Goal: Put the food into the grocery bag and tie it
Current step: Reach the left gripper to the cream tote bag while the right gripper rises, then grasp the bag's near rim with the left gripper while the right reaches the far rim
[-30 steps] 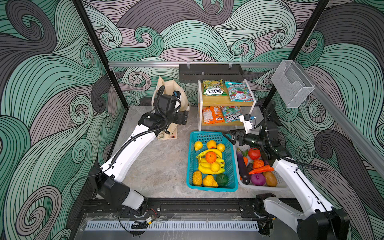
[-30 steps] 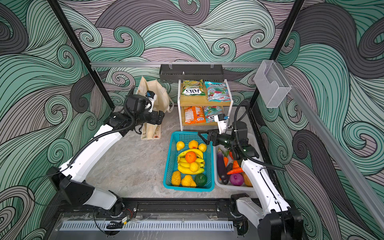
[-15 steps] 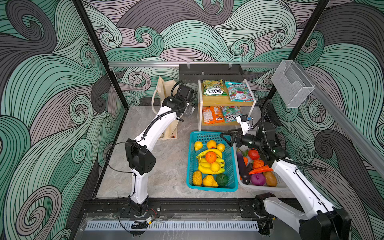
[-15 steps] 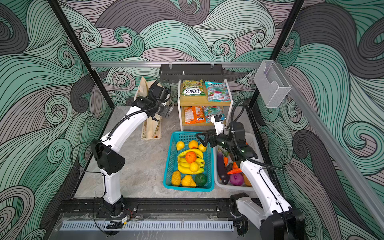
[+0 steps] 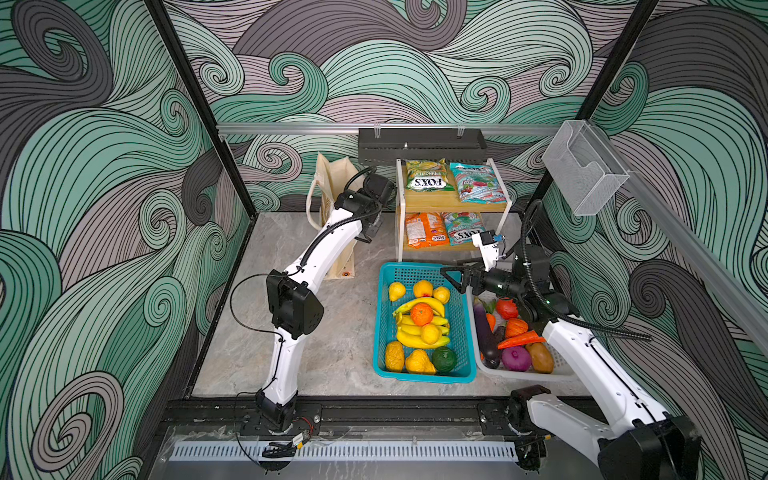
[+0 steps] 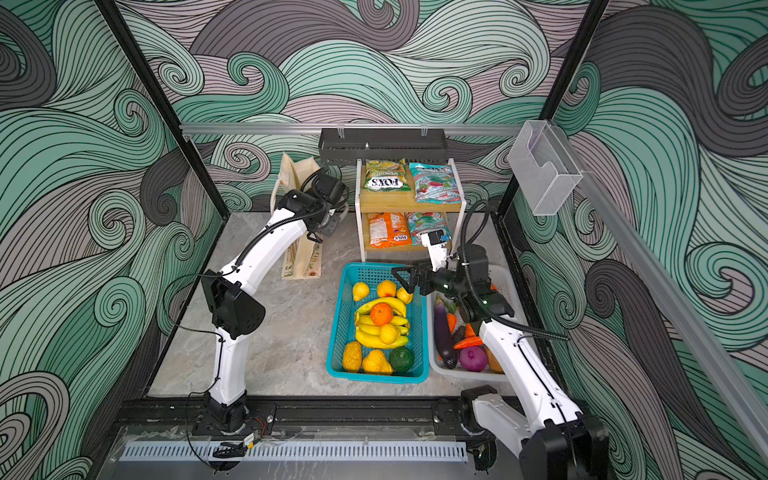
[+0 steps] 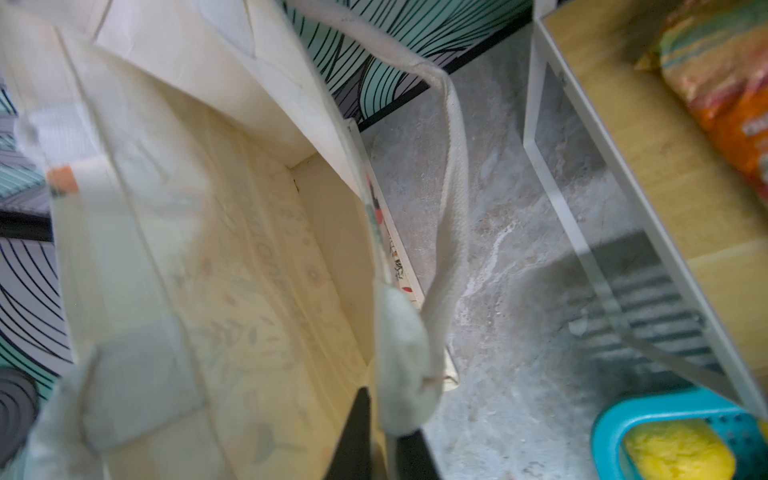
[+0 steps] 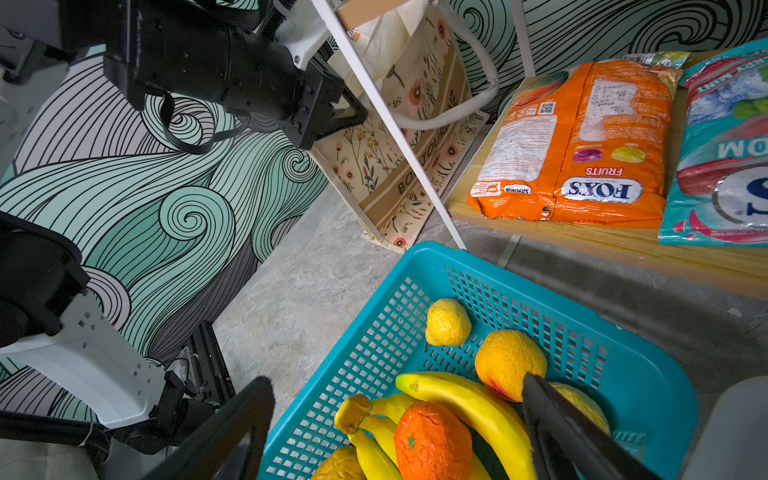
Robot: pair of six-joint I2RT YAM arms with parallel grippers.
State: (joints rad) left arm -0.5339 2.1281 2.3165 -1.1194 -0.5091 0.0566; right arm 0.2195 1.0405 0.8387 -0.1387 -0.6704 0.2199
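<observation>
My left end effector (image 7: 384, 424) pinches shut on the rim of the cream, flower-printed bag (image 5: 326, 183), standing open at the back of the grey marbled worktop (image 5: 332, 357) beside the shelf (image 5: 457, 206), my right end effector (image 5: 453, 280) spread wide and empty over the teal basket (image 5: 424, 376), between swirl-patterned walls (image 5: 104, 208).

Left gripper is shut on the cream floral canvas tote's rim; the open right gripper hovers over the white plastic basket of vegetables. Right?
No: the open right gripper hovers over the teal plastic basket, per the right wrist view. The left gripper is shut on the rim of the cream floral canvas tote.
</observation>
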